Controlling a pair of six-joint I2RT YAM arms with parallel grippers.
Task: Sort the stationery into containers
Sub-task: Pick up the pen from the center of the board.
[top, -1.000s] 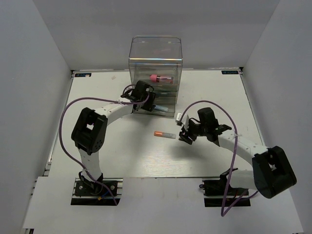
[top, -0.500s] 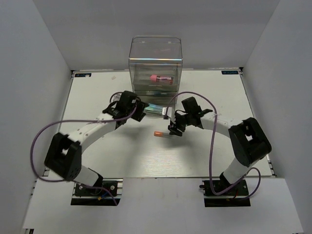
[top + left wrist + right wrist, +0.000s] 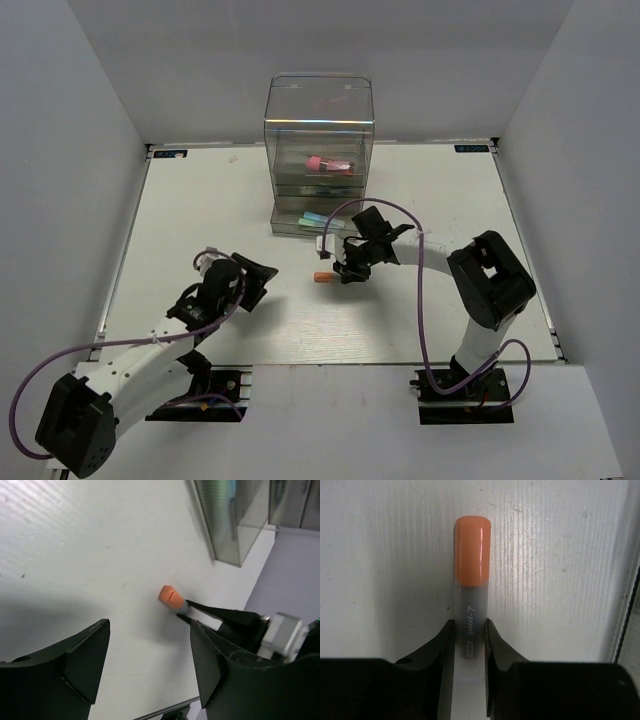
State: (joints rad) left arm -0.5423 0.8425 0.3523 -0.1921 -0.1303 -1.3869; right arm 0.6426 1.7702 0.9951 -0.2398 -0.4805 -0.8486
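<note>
The orange-capped marker (image 3: 323, 277) with a grey barrel lies at mid-table, in front of the organiser. My right gripper (image 3: 343, 272) is shut on its barrel; in the right wrist view both jaws press the barrel (image 3: 472, 555) at the gripper (image 3: 469, 630). The clear smoky organiser (image 3: 318, 150) stands at the back centre. It holds a pink-red marker (image 3: 330, 161), and light blue and teal markers (image 3: 318, 217) lie in its bottom drawer, which is pulled out. My left gripper (image 3: 255, 280) is open and empty, left of the marker; the left wrist view shows the orange cap (image 3: 170, 595) ahead of the left gripper (image 3: 149, 630).
The white table (image 3: 200, 200) has raised white walls on three sides. The organiser's corner (image 3: 225, 520) shows at the top of the left wrist view. Purple cables loop over both arms.
My left arm has pulled back from the organiser's drawer to the near left. My right gripper has moved left to the orange-capped marker and shut on it.
</note>
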